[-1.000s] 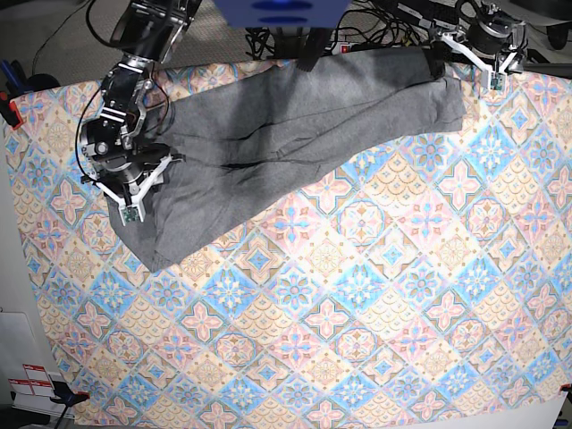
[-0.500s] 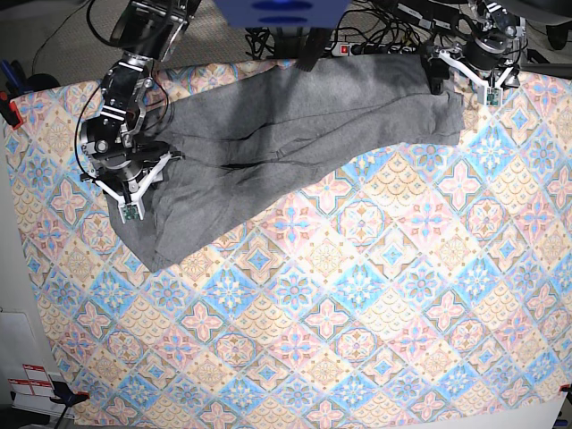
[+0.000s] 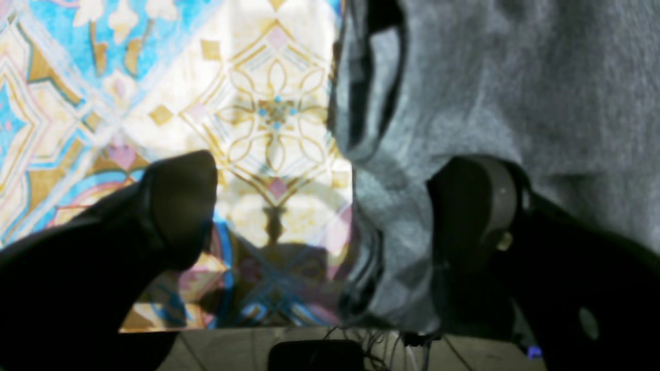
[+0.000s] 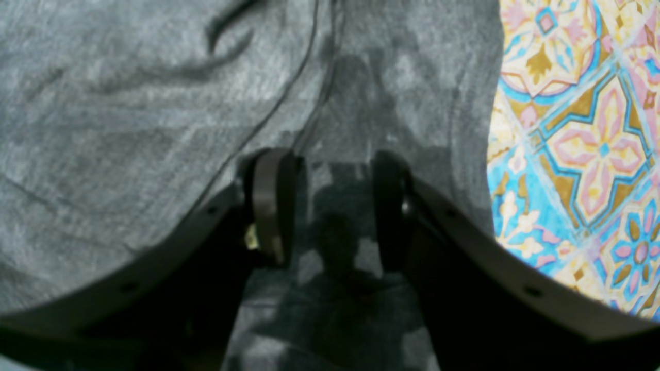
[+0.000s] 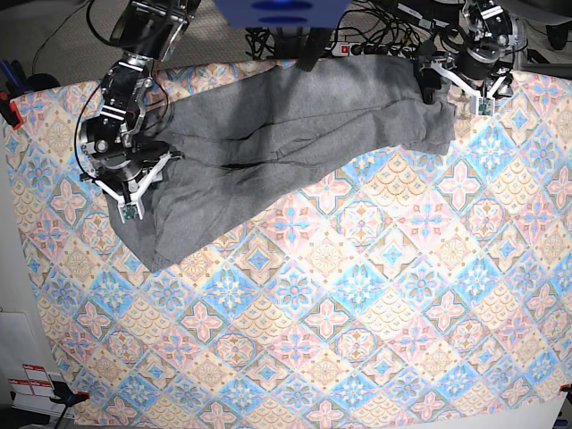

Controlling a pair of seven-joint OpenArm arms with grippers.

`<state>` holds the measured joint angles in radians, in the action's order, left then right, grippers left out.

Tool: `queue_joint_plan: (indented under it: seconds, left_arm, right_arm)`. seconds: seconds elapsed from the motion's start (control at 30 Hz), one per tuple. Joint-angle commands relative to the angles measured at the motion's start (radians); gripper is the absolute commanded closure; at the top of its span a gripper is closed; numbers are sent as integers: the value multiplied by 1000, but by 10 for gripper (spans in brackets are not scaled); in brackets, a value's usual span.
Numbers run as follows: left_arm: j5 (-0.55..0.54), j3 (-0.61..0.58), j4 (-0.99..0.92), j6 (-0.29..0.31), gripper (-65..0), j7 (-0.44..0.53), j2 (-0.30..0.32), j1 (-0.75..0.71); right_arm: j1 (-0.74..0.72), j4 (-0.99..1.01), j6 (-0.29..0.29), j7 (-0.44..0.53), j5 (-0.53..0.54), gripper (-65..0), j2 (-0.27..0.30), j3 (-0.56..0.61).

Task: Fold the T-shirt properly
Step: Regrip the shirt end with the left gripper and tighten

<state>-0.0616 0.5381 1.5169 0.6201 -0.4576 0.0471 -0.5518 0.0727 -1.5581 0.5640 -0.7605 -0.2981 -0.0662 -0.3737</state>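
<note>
Look at the big tablecloth [image 5: 357,295] first. It has pink, blue and orange diamonds and covers the whole table. The T-shirt [image 5: 268,147] lies on the far part of the tablecloth. The near part of the tablecloth has nothing on it.

The T-shirt is grey and stretched out long. Its long way runs from the far corner by your left arm down to the edge by your right arm, slanting toward you as it goes. It is not flat. There are creases in the middle, and one end is bunched up.

Your right gripper [image 4: 327,206] is over the wide end of the T-shirt. Its jaws are partly apart, one on each side of a patch of grey cloth. I cannot tell if they pinch the cloth or only hang above it.

Your left gripper [image 3: 330,206] is at the bunched end, right at the T-shirt's edge. Its jaws are wide apart. One finger [image 3: 180,206] is over the tablecloth and the other is on the grey cloth. It holds nothing.

Here is what I think could go wrong. If the left jaws shut here, they could pinch the tablecloth too and drag it along. They could also grab only the top layer of the bunch, so the fold comes out crooked. If you pull the ends unevenly, the creases may stay in.
</note>
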Motion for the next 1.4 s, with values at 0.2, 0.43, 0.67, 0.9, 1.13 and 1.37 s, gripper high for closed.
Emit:
queue_joint_plan:
  seconds: [0.2, 0.43, 0.67, 0.9, 1.13, 1.37]
  left_arm:
    - [-83, -36, 123, 78, -645, -105, -10, -66]
    - [-90, -29, 144, 78, -645, -106, -5, -64]
    - [-88, -26, 32, 78, -645, -105, 20, -3]
    - [-88, 12, -80, 78, -645, -105, 35, 35]
    - [-86, 14, -103, 78, -540, -105, 41, 32]
    - [-86, 14, -318, 78, -182, -105, 81, 82]
  right_arm:
    - [-11, -23, -5, 17, 7, -236, 9, 0]
    - [-11, -23, -5, 17, 7, -236, 9, 0]
    - [-9, -23, -5, 17, 7, -236, 9, 0]
    - [17, -23, -5, 17, 7, -236, 16, 0]
    - [19, -25, -5, 17, 7, -236, 29, 0]
    - [34, -71, -5, 16, 7, -236, 29, 0]
